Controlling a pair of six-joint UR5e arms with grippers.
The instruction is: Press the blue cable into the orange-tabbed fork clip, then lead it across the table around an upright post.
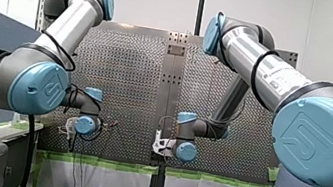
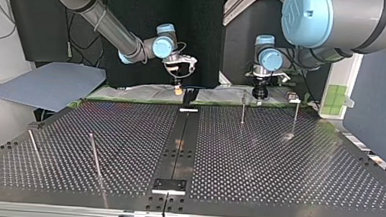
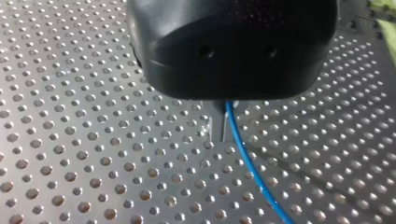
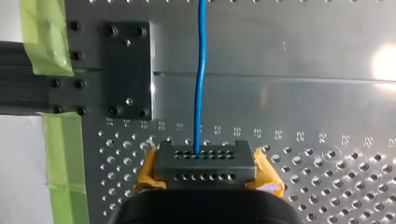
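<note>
while my right gripper (image 4: 204, 161) pinches the blue cable (image 4: 201, 79) at the table (image 2: 278, 163) edge and my left gripper (image 3: 218, 125) holds it too, slack between them could snag an upright post (image 2: 243, 107).

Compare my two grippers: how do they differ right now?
My left gripper looks black; my right gripper shows yellow pads. The cable leaves the left gripper slanting over the holed table; it leaves the right gripper straight ahead over a plain plate. Both hold the cable.
</note>
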